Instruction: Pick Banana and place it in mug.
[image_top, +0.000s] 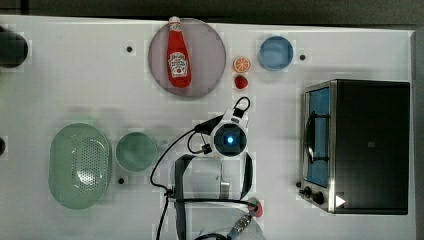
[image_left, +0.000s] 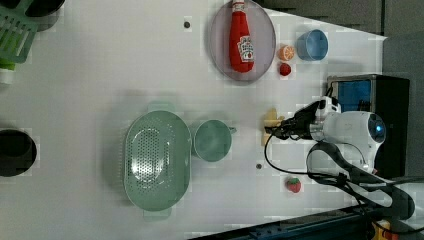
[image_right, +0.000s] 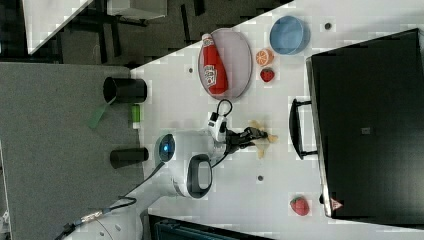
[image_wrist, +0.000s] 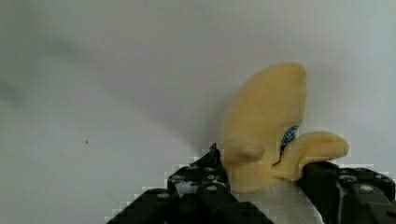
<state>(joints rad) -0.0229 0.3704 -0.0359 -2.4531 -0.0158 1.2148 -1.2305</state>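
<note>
So my gripper (image_wrist: 261, 186) has a finger on each side of the banana (image_wrist: 266, 126), pressed against its lower end by the look of it, so I'd call that a grasp. The fruit's long axis lies crosswise to the fingers, low over the table (image_left: 100, 75). The mug (image_left: 212, 141) is well off, toward the left view's left of the gripper, next to the colander (image_left: 157, 160).

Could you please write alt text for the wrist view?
A pale yellow toy banana sits between the two black fingers of the gripper, one finger on each side of it, against a plain white table.
</note>
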